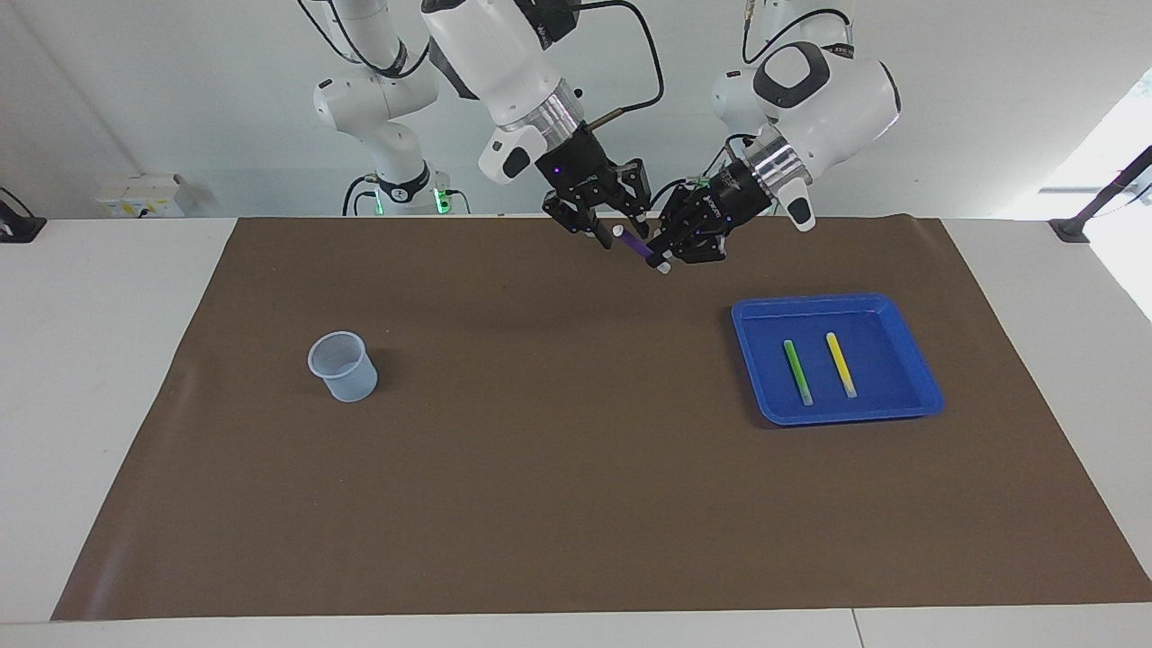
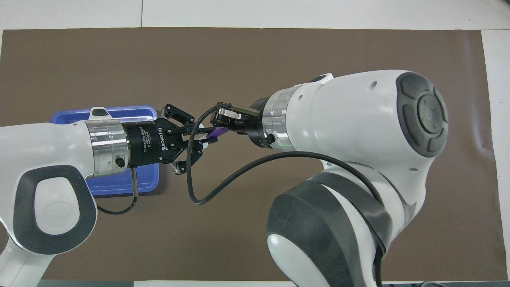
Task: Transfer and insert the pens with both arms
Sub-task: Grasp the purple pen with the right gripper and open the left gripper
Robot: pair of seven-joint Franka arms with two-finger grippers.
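Observation:
A purple pen (image 1: 637,245) with white tips hangs slanted in the air over the middle of the mat, and my left gripper (image 1: 668,254) is shut on its lower end. My right gripper (image 1: 616,229) is at the pen's upper end, with the white tip inside it. From overhead the purple pen (image 2: 217,133) shows as a short stretch between the left gripper (image 2: 203,137) and the right gripper (image 2: 221,125). A green pen (image 1: 797,372) and a yellow pen (image 1: 841,364) lie side by side in the blue tray (image 1: 810,299).
A pale translucent cup (image 1: 343,365) stands upright on the brown mat (image 1: 558,468) toward the right arm's end; the right arm hides it from overhead. The blue tray (image 2: 119,184) lies partly under the left arm. The right arm's base stands at the table's edge.

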